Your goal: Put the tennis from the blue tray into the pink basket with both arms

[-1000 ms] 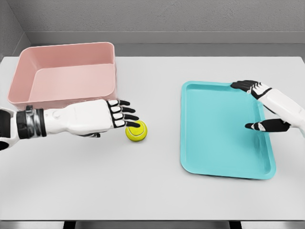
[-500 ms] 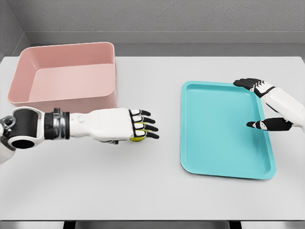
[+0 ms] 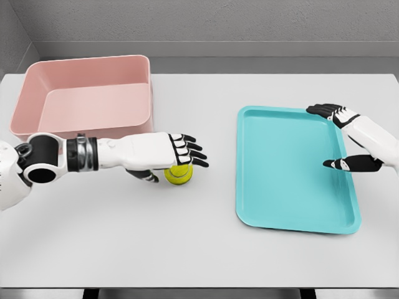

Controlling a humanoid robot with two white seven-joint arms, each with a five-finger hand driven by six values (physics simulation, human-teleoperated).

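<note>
We record a white table (image 3: 199,249) carrying three items. First, a pink basket (image 3: 87,93) at the far left, an open rectangular bin with rounded corners, nothing visible inside. Second, a blue tray (image 3: 293,168) at the right, shallow and rimmed, its floor bare. Third, the tennis ball (image 3: 179,174), yellow-green, resting on the table between basket and tray, nearer the basket and just in front of its near right corner; it lies outside both containers. We note our left hand (image 3: 165,152) reaching in from the lower left, palm down over the ball, its black-tipped fingers (image 3: 193,154) extended past the ball's top and the thumb (image 3: 146,176) curled low beside the ball on its left. The fingers are stretched rather than wrapped, and we cannot tell for certain whether palm and thumb pinch the ball or merely cover it. We note our right hand (image 3: 349,140) at the right edge, above the tray's far right corner and rim, fingers spread and relaxed, holding nothing; its fingertips lie over the tray's far rim and the thumb points inward over the right side.
</note>
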